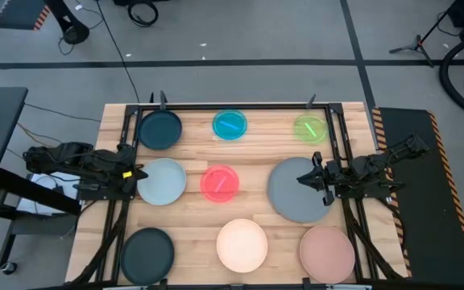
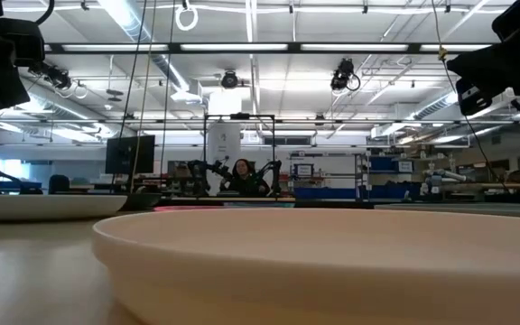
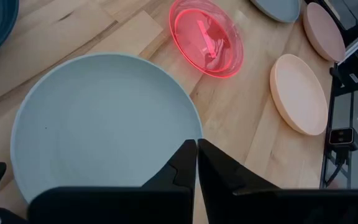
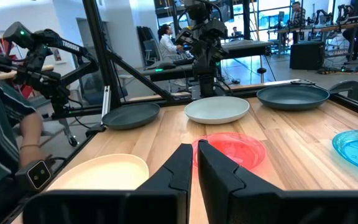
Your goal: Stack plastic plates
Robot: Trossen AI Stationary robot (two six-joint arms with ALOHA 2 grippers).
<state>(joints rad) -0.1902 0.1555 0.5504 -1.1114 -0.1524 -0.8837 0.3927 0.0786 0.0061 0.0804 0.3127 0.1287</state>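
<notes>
Nine round plates lie flat on the wooden table. In the high view there are a dark teal plate [image 1: 159, 129], a cyan plate [image 1: 229, 124] and a green plate [image 1: 310, 129] along the far side. A pale blue-grey plate [image 1: 162, 180], a red-pink plate [image 1: 219, 183] and a large grey plate [image 1: 299, 189] lie in the middle. A second dark teal plate [image 1: 147, 254], a cream plate [image 1: 242, 245] and a pink plate [image 1: 326, 251] lie near. My left gripper [image 3: 196, 150] is shut above the pale blue-grey plate's [image 3: 104, 118] left rim. My right gripper [image 4: 195, 150] is shut over the grey plate's right part.
A black frame [image 1: 232, 105] runs along the table's far edge and down both sides beside the arms. Bare wood shows between the plates. A person's sleeve [image 4: 5, 130] shows past the table's near edge in the right wrist view, and another person [image 2: 240, 171] sits far behind.
</notes>
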